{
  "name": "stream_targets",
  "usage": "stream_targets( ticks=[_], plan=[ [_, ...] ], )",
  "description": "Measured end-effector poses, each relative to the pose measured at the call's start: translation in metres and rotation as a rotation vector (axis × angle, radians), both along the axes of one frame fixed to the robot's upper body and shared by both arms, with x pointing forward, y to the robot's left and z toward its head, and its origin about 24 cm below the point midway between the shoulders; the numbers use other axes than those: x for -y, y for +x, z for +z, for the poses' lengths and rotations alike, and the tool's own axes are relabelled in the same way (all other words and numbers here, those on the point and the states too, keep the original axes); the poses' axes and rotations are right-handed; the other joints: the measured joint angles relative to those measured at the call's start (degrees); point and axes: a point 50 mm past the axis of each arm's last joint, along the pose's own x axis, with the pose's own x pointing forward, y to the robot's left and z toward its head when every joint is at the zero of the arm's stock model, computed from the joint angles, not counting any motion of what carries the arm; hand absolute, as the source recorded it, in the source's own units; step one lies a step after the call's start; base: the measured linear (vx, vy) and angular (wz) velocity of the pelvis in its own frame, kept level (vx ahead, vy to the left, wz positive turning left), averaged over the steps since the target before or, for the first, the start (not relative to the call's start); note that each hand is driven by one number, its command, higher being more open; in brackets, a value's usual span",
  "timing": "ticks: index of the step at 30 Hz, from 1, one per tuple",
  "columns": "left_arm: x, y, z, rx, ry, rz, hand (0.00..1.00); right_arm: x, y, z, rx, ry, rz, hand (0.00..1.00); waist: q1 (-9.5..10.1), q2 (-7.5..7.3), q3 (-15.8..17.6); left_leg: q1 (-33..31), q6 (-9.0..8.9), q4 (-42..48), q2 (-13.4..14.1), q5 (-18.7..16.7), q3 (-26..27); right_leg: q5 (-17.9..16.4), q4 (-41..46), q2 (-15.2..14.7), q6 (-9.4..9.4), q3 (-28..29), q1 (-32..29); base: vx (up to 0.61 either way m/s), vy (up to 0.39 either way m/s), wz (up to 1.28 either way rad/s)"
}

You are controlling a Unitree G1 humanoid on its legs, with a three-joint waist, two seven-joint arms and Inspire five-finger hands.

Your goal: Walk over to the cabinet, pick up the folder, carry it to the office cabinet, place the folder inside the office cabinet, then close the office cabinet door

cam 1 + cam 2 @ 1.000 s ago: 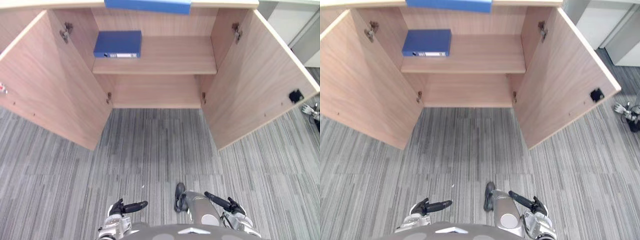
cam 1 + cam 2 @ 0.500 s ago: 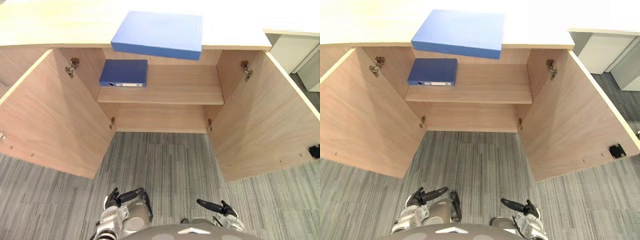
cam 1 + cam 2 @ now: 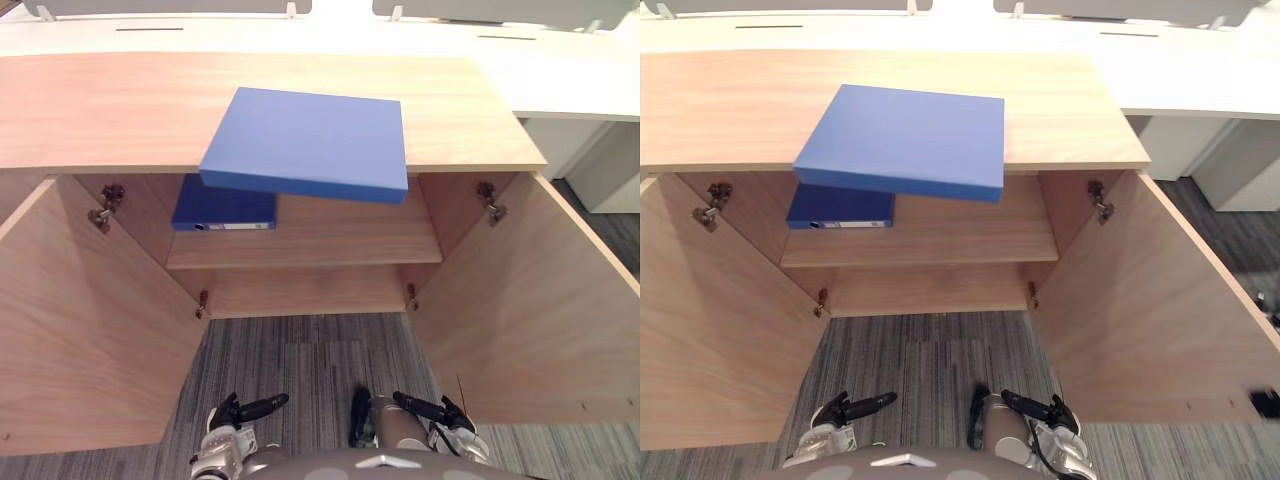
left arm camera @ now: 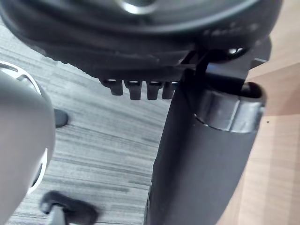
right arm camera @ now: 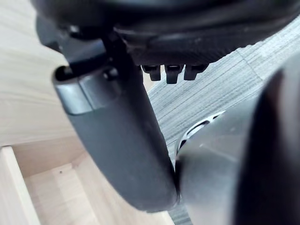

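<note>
Now the view has lifted onto the folder [image 3: 305, 140] atop the cabinet [image 3: 110, 110], so pickup looks next; your left hand [image 3: 243, 411] and right hand [image 3: 432, 412] hang low, fingers straight, holding nothing.

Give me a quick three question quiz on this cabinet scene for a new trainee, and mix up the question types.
1. True or false: the left hand and the right hand both hold nothing.
2. Multiple choice: the light blue folder lies A) on the carpet, B) on top of the cabinet, overhanging its front edge, C) on the inner shelf.
3. Fill in: the dark blue binder lies at the ___ end of the shelf, by the robot's sides.
Key: 1 true; 2 B; 3 left.
</note>
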Motion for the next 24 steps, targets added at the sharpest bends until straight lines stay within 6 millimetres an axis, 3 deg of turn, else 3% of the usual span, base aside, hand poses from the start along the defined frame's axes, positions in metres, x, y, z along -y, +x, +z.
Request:
stream_targets(
  ticks=[1,3,5,7,9,11,13,14,15,18,24],
  plan=[
    [0.009,-0.001,-0.001,-0.003,-0.023,0.002,1.00,0.005,0.000,0.001,-0.002,-0.019,0.012,1.00,0.19,1.34,-0.7,-0.1,-0.72,-0.5,0.7,1.1,-1.1,-2.0,0.5,0.5,-0.57,-0.6,0.2,0.41,-0.181,0.28],
    [0.012,0.003,-0.001,0.006,-0.031,0.004,1.00,0.006,0.000,0.001,-0.004,-0.018,0.006,1.00,0.00,1.94,-0.5,-0.7,-1.25,3.7,2.4,1.9,-2.6,-4.4,0.9,0.6,-1.90,-2.7,2.3,0.42,-0.229,0.47],
    [0.009,0.013,0.003,0.044,-0.029,0.029,1.00,0.003,-0.002,-0.001,-0.020,-0.017,0.028,1.00,0.32,1.13,0.0,-8.0,-2.02,23.8,7.0,2.1,-5.0,-4.6,-4.1,1.9,-2.33,-4.3,9.1,0.36,-0.250,0.44],
    [0.013,0.020,0.006,0.082,-0.027,0.028,1.00,-0.001,-0.001,-0.001,-0.019,-0.019,0.049,1.00,0.56,0.76,0.2,-12.2,-1.34,32.5,9.0,1.7,-3.9,-4.8,-6.6,2.5,-2.51,-4.7,12.8,0.18,-0.092,0.04],
    [0.016,0.024,0.008,0.105,-0.026,0.023,1.00,-0.001,-0.001,-0.001,-0.021,-0.019,0.043,1.00,0.62,0.79,0.0,-14.7,-0.79,31.1,9.2,1.1,-2.8,-4.7,-8.4,2.6,-2.47,-4.5,14.7,0.10,0.018,-0.09],
    [0.019,0.026,0.009,0.116,-0.034,0.023,1.00,0.000,-0.002,-0.001,-0.022,-0.017,0.028,1.00,0.66,1.02,-0.2,-15.6,-0.23,22.2,8.3,1.4,-2.6,-4.7,-9.1,2.4,-1.69,-3.7,15.4,0.10,0.161,-0.19],
    [0.026,0.025,0.008,0.110,-0.051,0.021,1.00,0.001,-0.003,-0.001,-0.025,-0.021,0.024,1.00,0.62,1.76,-1.0,-15.3,-0.48,11.3,6.5,5.2,-3.6,-4.9,-9.1,2.6,0.05,-2.9,15.1,0.10,0.170,-0.11],
    [0.026,0.025,0.007,0.106,-0.053,0.019,1.00,-0.002,-0.004,-0.002,-0.030,-0.014,0.022,1.00,0.50,1.16,-1.2,-14.5,-0.83,9.7,5.7,5.4,-3.7,-4.7,-9.4,2.2,0.52,-2.6,15.0,0.14,0.144,-0.01],
    [0.023,0.024,0.007,0.101,-0.046,0.014,1.00,-0.005,-0.009,-0.003,-0.041,-0.003,0.018,1.00,0.41,-0.39,-2.1,-13.7,-0.14,6.7,4.1,6.5,-2.9,-3.7,-11.4,1.5,1.77,-2.1,15.2,0.14,0.130,-0.05],
    [0.021,0.020,0.005,0.079,-0.035,-0.005,1.00,-0.008,-0.013,-0.005,-0.051,0.004,0.017,1.00,0.45,-0.89,-2.8,-10.9,0.51,3.3,2.1,6.9,-1.0,-2.4,-14.2,0.2,3.05,-0.7,16.9,0.11,0.147,-0.16],
    [0.023,0.013,0.002,0.050,-0.028,-0.056,1.00,-0.006,-0.016,-0.005,-0.061,0.000,0.020,1.00,0.37,0.00,-3.5,-7.0,1.35,-2.9,-0.5,9.3,0.3,-0.3,-18.1,-0.3,3.46,0.6,19.3,0.03,0.079,-0.10]
  ],
)
